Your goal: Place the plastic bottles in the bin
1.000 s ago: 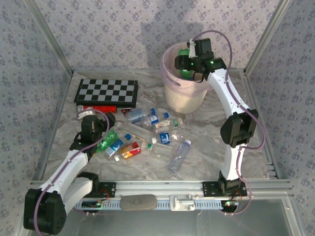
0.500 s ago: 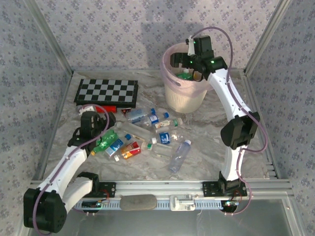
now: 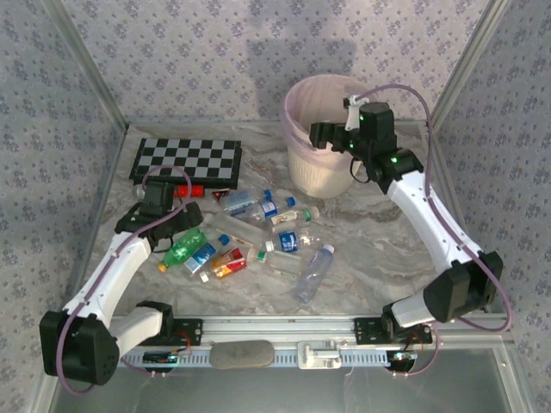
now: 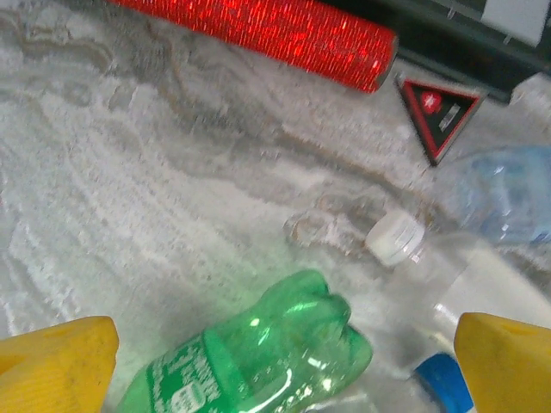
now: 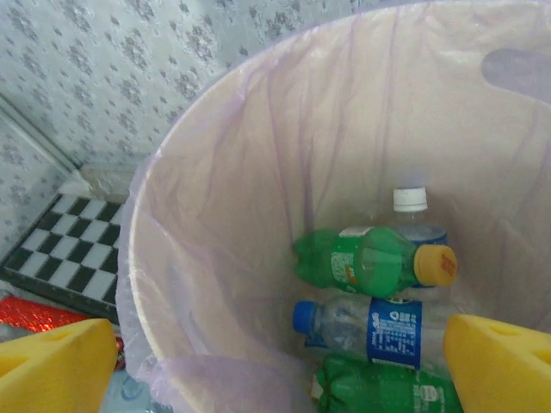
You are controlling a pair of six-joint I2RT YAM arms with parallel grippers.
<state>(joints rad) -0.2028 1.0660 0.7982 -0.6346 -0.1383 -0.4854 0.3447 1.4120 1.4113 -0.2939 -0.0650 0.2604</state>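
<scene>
Several plastic bottles (image 3: 258, 225) lie scattered mid-table, mostly clear with blue caps. A green bottle (image 3: 182, 247) lies at the pile's left; its base (image 4: 284, 344) sits between the yellow fingers of my open left gripper (image 3: 176, 232), just above it. The cream bin (image 3: 320, 163) with its pink bag stands at the back. My right gripper (image 3: 320, 133) hangs open over the bin's right rim, holding nothing. Inside the bin (image 5: 215, 224) lie a green bottle with a yellow cap (image 5: 370, 258), a clear blue-labelled one (image 5: 379, 327), another green one (image 5: 387, 387) and a white-capped one (image 5: 411, 211).
A black-and-white chessboard (image 3: 186, 161) lies at the back left, with a red stick (image 4: 267, 30) along its near edge. A lone clear bottle (image 3: 314, 271) lies toward the front. Patterned walls and metal posts close in the sides.
The right gripper let go of a green bottle into the bin and drew back to the right rim. The left gripper moved slightly toward the front, over the green bottle.
</scene>
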